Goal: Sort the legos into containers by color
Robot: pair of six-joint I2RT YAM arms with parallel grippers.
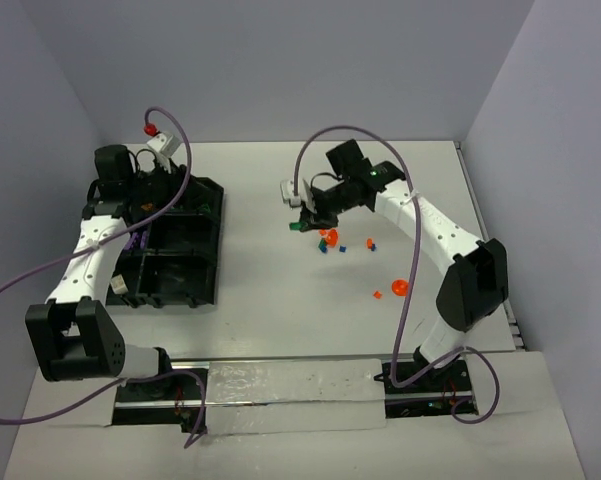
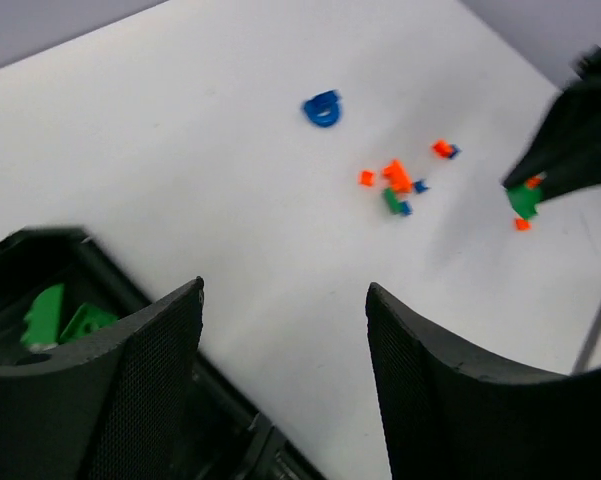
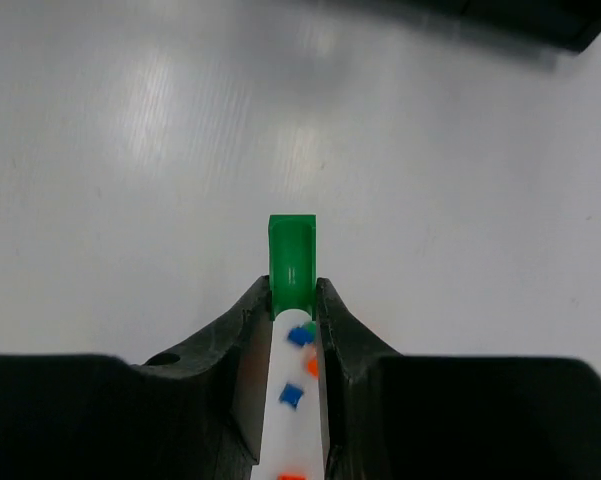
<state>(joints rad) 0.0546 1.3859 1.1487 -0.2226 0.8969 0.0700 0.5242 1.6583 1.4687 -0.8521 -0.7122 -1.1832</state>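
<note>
My right gripper is shut on a green brick, which sticks out past the fingertips above the white table. In the top view that gripper hangs with the green brick just left of the loose legos: an orange piece, small blue ones and an orange round piece. My left gripper is open and empty, hovering at the right edge of the black container tray. Green pieces lie in one compartment.
A blue ring-shaped piece lies apart from the orange and blue cluster. Grey walls close in the table at the back and on both sides. Purple cables loop over both arms.
</note>
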